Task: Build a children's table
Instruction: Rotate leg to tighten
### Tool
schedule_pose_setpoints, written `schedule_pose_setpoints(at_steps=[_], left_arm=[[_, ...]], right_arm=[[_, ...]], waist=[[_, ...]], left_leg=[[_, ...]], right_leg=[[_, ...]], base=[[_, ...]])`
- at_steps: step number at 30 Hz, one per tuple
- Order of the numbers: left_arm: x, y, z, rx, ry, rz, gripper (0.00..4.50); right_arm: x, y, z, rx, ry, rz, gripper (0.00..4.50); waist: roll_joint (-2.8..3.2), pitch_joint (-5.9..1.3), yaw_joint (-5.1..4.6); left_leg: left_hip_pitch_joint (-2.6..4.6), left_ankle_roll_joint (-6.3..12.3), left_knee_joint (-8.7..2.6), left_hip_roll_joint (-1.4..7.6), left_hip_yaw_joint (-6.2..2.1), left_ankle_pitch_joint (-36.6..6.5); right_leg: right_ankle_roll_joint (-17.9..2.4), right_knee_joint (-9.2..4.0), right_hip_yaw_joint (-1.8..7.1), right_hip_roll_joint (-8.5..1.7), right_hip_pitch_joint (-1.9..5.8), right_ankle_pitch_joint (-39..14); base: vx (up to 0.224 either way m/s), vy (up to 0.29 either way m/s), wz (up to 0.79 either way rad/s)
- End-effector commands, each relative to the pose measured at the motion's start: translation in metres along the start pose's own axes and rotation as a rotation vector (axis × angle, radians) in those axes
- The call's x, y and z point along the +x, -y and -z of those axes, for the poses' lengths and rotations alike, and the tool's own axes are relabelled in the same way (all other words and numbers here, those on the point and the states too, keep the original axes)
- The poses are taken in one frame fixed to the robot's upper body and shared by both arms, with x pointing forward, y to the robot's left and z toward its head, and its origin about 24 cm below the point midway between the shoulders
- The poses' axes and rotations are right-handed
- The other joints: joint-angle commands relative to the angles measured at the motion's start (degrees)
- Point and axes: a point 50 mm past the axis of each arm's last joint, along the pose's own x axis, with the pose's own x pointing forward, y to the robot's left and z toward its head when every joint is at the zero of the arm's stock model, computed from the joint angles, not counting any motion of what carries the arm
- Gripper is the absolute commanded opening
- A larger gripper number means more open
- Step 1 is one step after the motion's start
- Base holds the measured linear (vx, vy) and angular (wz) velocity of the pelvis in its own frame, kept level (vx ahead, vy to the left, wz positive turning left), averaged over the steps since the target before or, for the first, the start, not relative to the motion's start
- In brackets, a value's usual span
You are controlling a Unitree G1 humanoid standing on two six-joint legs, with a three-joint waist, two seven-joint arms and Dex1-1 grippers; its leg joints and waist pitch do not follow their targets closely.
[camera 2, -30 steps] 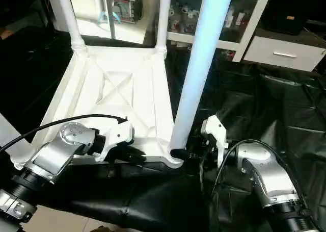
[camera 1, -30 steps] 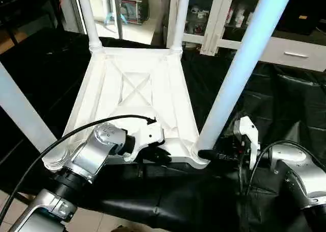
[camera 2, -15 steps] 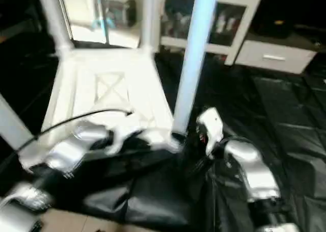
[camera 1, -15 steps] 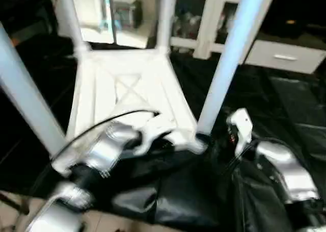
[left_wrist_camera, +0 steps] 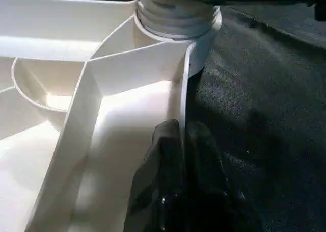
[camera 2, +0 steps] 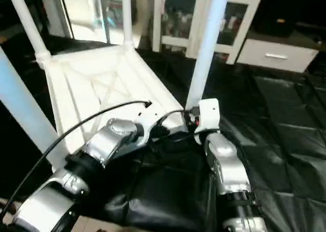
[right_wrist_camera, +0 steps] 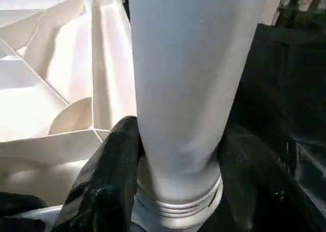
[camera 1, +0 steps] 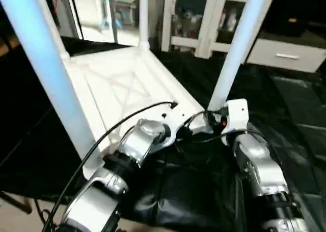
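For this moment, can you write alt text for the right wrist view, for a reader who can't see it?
The right gripper has its two black fingers closed around the base of a white table leg, just above the leg's ribbed collar. Beside it lies the ribbed white underside of the tabletop, on black sheeting.

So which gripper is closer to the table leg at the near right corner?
Right. The right gripper has its fingers around that leg just above its socket; the left gripper pinches the tabletop rim beside that corner.
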Motion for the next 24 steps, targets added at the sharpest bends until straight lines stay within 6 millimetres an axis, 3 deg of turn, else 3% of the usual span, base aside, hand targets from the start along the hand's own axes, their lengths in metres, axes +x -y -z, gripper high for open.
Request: schedule_pose_setpoints(at_steps=[1, 4, 5, 6, 7, 8, 10, 13, 16, 18, 20, 22, 23, 24], left_arm=[[-0.010, -0.025, 0.001, 0.030, -0.016, -0.162, 0.00], [-0.014, -0.026, 0.005, 0.051, -0.016, -0.126, 0.00], [-0.016, -0.026, 0.007, 0.056, -0.016, -0.111, 0.00], [-0.018, -0.025, 0.009, 0.083, -0.012, -0.080, 0.00], [-0.021, -0.024, 0.014, 0.091, -0.022, -0.051, 0.00], [-0.024, -0.022, 0.018, 0.123, -0.019, -0.007, 0.00], [-0.027, -0.020, 0.023, 0.133, -0.019, 0.036, 0.00], [-0.034, -0.018, 0.031, 0.146, -0.022, 0.089, 0.00], [-0.041, -0.014, 0.039, 0.160, -0.037, 0.160, 0.00], [-0.043, -0.014, 0.041, 0.161, -0.038, 0.175, 0.00], [-0.045, -0.013, 0.042, 0.164, -0.038, 0.195, 0.00], [-0.054, -0.007, 0.043, 0.200, -0.004, 0.293, 0.00], [-0.057, -0.004, 0.044, 0.209, 0.003, 0.335, 0.00], [-0.058, -0.003, 0.044, 0.212, 0.005, 0.349, 0.00]], right_arm=[[-0.006, -0.028, 0.012, 0.016, -0.030, -0.179, 2.61], [-0.011, -0.025, 0.008, 0.041, 0.005, -0.208, 2.83], [-0.013, -0.024, 0.007, 0.050, 0.014, -0.216, 2.95], [-0.015, -0.020, 0.006, 0.048, 0.026, -0.215, 3.08], [-0.019, -0.014, 0.004, 0.046, 0.036, -0.223, 3.08], [-0.022, -0.006, 0.002, 0.031, 0.047, -0.221, 3.17], [-0.025, 0.001, 0.000, 0.025, 0.057, -0.228, 3.40], [-0.033, 0.015, -0.005, -0.017, 0.060, -0.276, 3.62], [-0.042, 0.025, -0.009, -0.032, 0.048, -0.385, 3.90], [-0.044, 0.026, -0.010, -0.032, 0.042, -0.412, 4.03], [-0.047, 0.028, -0.011, -0.031, 0.035, -0.451, 4.22], [-0.061, 0.032, -0.011, -0.050, -0.031, -0.614, 4.39], [-0.064, 0.032, -0.011, -0.053, -0.054, -0.659, 4.43], [-0.065, 0.032, -0.011, -0.054, -0.062, -0.674, 4.47]], waist=[[-0.55, -2.86, -0.01], [-0.43, -2.58, -0.17], [-0.43, -2.57, -0.97], [-0.33, -2.69, -1.34], [-0.44, -2.84, -1.42], [-0.43, -3.10, -1.43], [-0.34, -3.01, -1.35], [-0.25, -3.01, -1.09], [-0.14, -2.76, -0.83], [-0.05, -2.67, -0.87], [-0.05, -2.69, -0.86], [-0.16, -2.84, -0.49], [-0.51, -2.82, -0.44], [-0.37, -2.91, -0.27]], left_leg=[[0.23, 2.31, -4.59, 3.24, -1.71, -11.0], [-0.10, 1.90, -5.12, 3.34, -2.14, -14.6], [-0.68, 1.28, -5.37, 3.45, -2.56, -15.1], [-0.46, 0.94, -5.40, 3.51, -2.63, -15.9], [-0.26, 0.92, -5.18, 3.53, -2.53, -15.6], [-0.42, 1.35, -4.88, 3.59, -2.40, -12.6], [-0.44, 2.63, -4.62, 3.57, -1.99, -9.8], [-0.47, 4.37, -4.32, 3.61, -1.71, -8.0], [-0.40, 4.32, -4.50, 3.72, -1.70, -10.7], [-0.23, 3.30, -4.67, 3.82, -1.76, -12.4], [-0.20, 3.04, -4.72, 3.87, -1.83, -12.9], [-0.11, 3.75, -4.56, 3.96, -1.77, -11.5], [-0.23, 4.29, -4.49, 4.00, -1.62, -10.3], [-0.23, 4.50, -4.40, 3.90, -1.69, -9.8]], right_leg=[[-12.0, -4.66, 2.44, -3.64, 1.86, -10.3], [-9.7, -5.24, 2.28, -3.75, 2.09, -16.5], [-9.0, -5.13, 2.16, -3.81, 2.30, -18.0], [-8.8, -5.46, 2.05, -3.76, 1.97, -19.4], [-9.1, -5.40, 2.21, -3.85, 1.84, -18.4], [-10.5, -4.68, 2.42, -3.82, 1.96, -13.1], [-12.0, -4.30, 2.44, -3.55, 1.73, -8.4], [-13.7, -3.91, 2.43, -3.57, 1.85, -4.7], [-13.6, -4.34, 2.41, -3.75, 1.73, -9.2], [-13.2, -4.56, 2.38, -3.69, 1.46, -12.1], [-13.2, -4.54, 2.37, -3.67, 1.53, -12.3], [-13.4, -4.28, 2.44, -3.68, 1.73, -9.7], [-13.8, -4.14, 2.45, -3.64, 1.67, -8.1], [-14.0, -3.92, 2.38, -3.72, 1.76, -7.6]], base=[[0.000, 0.000, 0.00], [0.000, 0.000, 0.00], [0.000, 0.000, 0.00], [0.000, 0.000, 0.00], [0.000, 0.000, 0.00], [0.000, 0.000, 0.00], [0.000, 0.000, 0.00], [0.000, 0.000, 0.00], [0.000, 0.000, 0.00], [0.000, 0.000, 0.00], [0.000, 0.000, 0.00], [0.000, 0.000, 0.00], [0.000, 0.000, 0.00], [0.000, 0.000, 0.00]])
